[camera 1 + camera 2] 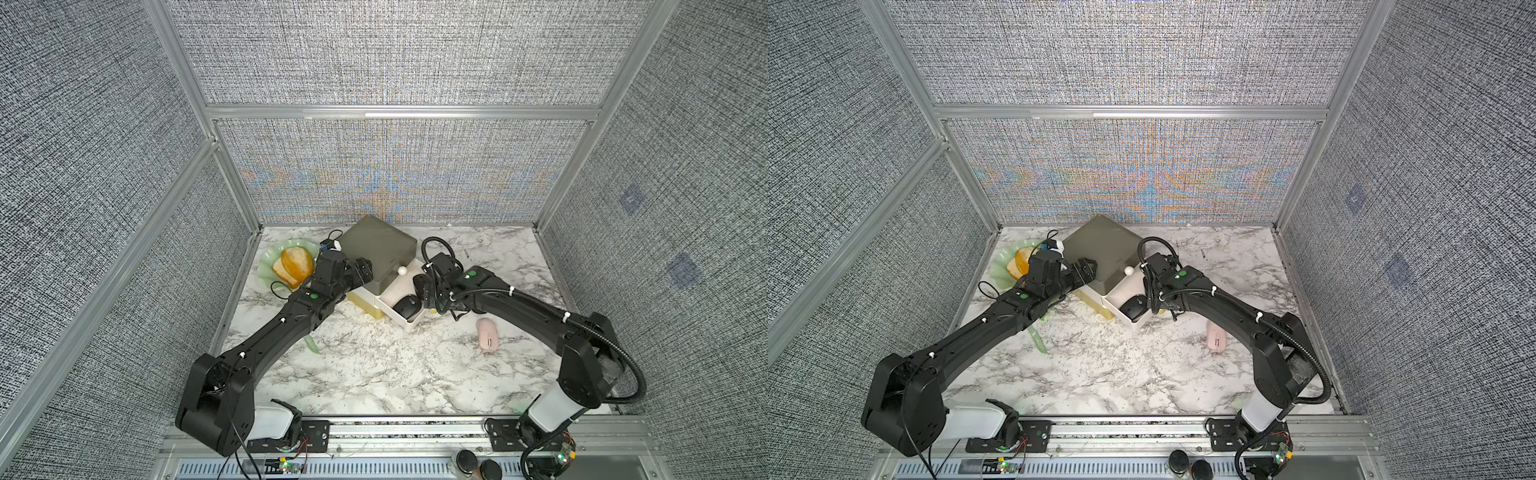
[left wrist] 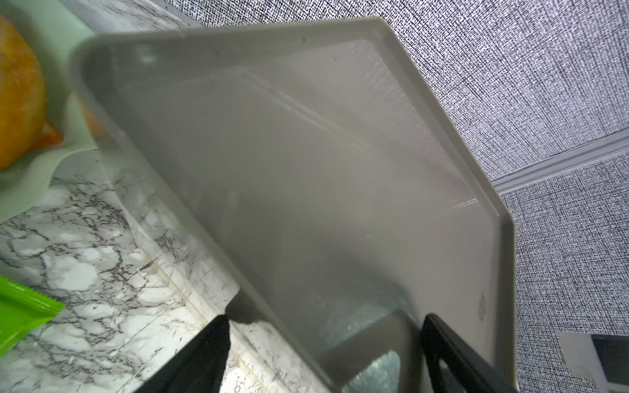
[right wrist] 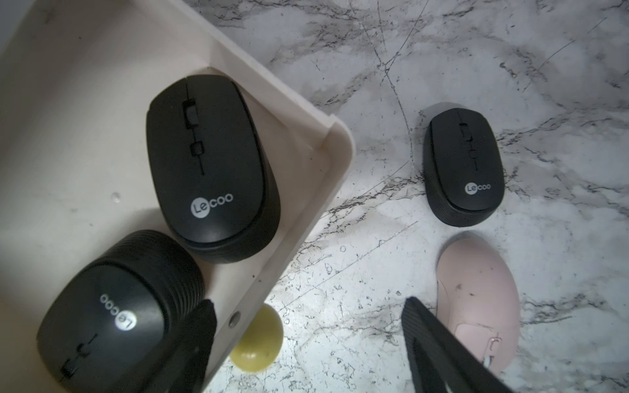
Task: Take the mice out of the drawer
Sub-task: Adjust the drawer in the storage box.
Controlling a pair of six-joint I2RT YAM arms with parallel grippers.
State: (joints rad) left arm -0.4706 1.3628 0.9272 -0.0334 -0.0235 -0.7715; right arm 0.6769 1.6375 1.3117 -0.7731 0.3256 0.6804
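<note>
A green plate [image 1: 268, 257] of pastry [image 1: 296, 266] sits leftmost on the marble worktop [image 1: 374, 374]. The left gripper [image 1: 362, 269] straddles a corner of the grey cabinet [image 1: 378, 245], and whether its jaws clamp it cannot be told. Two black mice [image 3: 211, 170], branded Lecoo, lie in the open cream drawer [image 3: 299, 112]. The right gripper [image 3: 308, 304] hangs over the drawer's front wall, jaws released and empty. A third Lecoo mouse [image 3: 464, 170] and a pink mouse [image 3: 480, 299] rest outside on the worktop

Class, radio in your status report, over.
Left gripper astride cabinet edge, grip unclear. Right gripper open above drawer corner. Two black mice visible in drawer; black mouse, pink mouse on table. Nothing blocking.
</note>
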